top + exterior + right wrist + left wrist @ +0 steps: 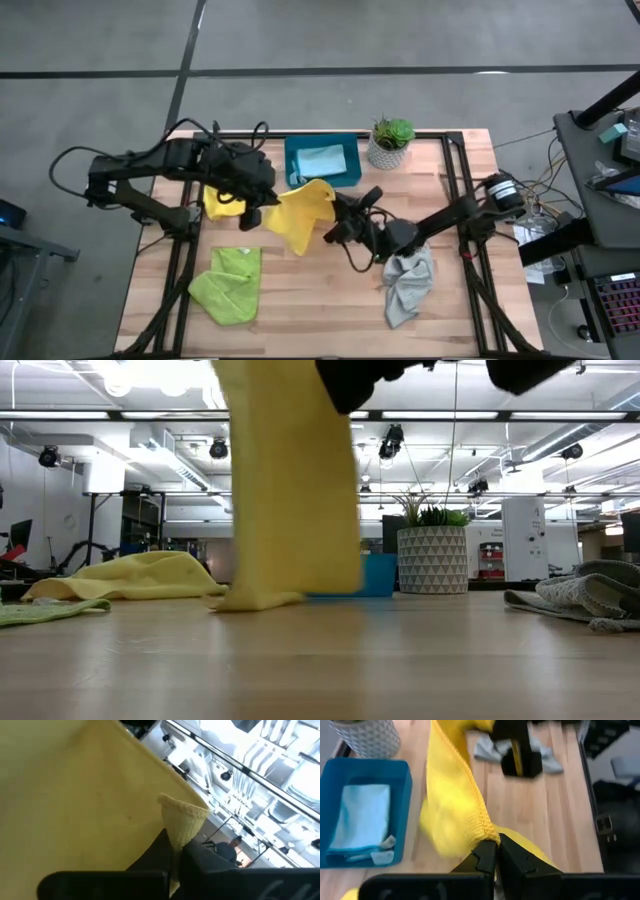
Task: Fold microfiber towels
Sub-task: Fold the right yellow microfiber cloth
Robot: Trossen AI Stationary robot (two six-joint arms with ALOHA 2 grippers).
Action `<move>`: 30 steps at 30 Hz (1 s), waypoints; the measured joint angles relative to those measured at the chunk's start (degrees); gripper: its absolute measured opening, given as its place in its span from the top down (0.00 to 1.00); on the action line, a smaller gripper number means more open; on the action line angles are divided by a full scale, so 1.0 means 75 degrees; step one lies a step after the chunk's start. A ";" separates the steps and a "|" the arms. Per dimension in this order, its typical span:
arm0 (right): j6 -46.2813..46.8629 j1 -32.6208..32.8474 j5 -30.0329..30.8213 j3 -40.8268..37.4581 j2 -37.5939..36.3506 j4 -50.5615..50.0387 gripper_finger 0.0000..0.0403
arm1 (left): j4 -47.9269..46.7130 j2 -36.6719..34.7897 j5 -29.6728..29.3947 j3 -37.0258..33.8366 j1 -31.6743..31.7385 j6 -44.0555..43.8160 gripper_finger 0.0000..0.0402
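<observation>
On the left of the table, the lime green towel (229, 284) lies flat and crumpled near the front edge, untouched, and behind it a second yellow towel (222, 203) sits in a loose heap partly under the left arm. The left gripper (496, 854) is pinched fully closed on a corner of the yellow towel (298, 215) now in hand, the hemmed edge bunching where the fingertips meet. That cloth hangs lifted between the two arms over the middle of the table, its lower end draping down onto the wood in the low view. The right gripper (172, 845) has also closed tight, on another corner of the same towel, a small cone of hem standing up out of its fingers. Behind, the light blue towel (322, 160) lies folded inside the teal tray (296, 176), beside a potted plant (390, 142); farthest right, the grey towel (408, 286) lies rumpled just under the right arm. The held cloth looks very light and entirely limp (it sags in a deep curve and holds no shape of its own), so I would expect it to need support at two corners at once. The stitched hem seems the best place to grip: it is thicker than the nap, and a pinch right at the corners should be least likely to slip free.
</observation>
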 joint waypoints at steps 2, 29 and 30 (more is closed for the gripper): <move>0.0606 -0.0003 -0.0184 -0.0006 -0.0449 -0.1037 0.98 | -0.0280 -0.0035 0.0071 0.0033 0.0003 0.0287 1.00; 0.5706 -0.2569 -0.8209 0.3415 -0.3909 -1.2684 0.98 | -0.1211 0.0036 0.0144 0.1762 0.0824 0.4938 1.00; 0.5613 -0.2590 -0.8138 0.3499 -0.3884 -1.2680 0.98 | -0.1215 0.0078 0.0060 0.1919 0.0830 0.4947 1.00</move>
